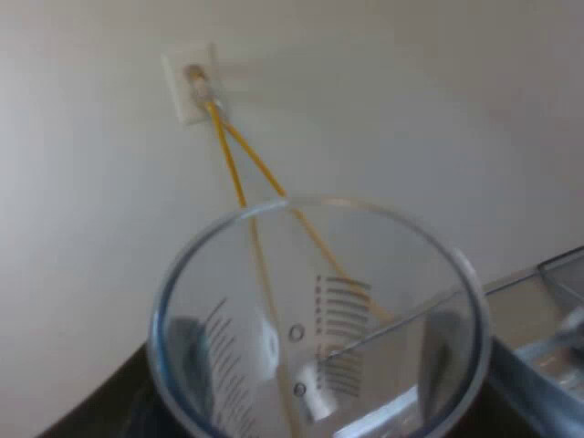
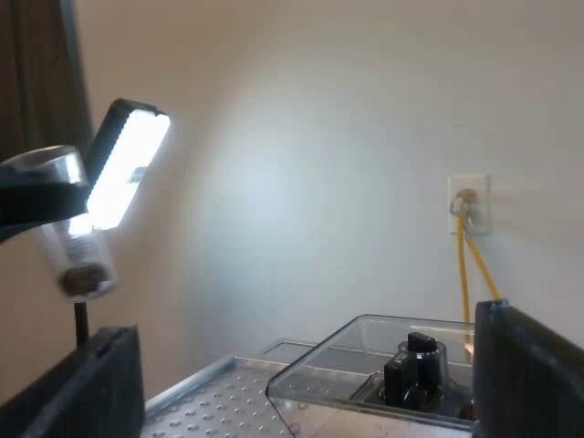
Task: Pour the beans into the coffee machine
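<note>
- Brown beans lie at the bottom of the measuring glass, which is roughly upright, higher than the bean hopper and well apart from it.
- Left gripper is clamped across the glass. Right gripper is spread wide and empty, near the hopper.
- Carrying step, I judge; next, bring the glass over the hopper and tip it.
- Lit lamp just beside the glass. The right gripper's fingers may crowd the pour.

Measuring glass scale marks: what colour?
Black, on the clear measuring glass; best in the left wrist view.
</note>
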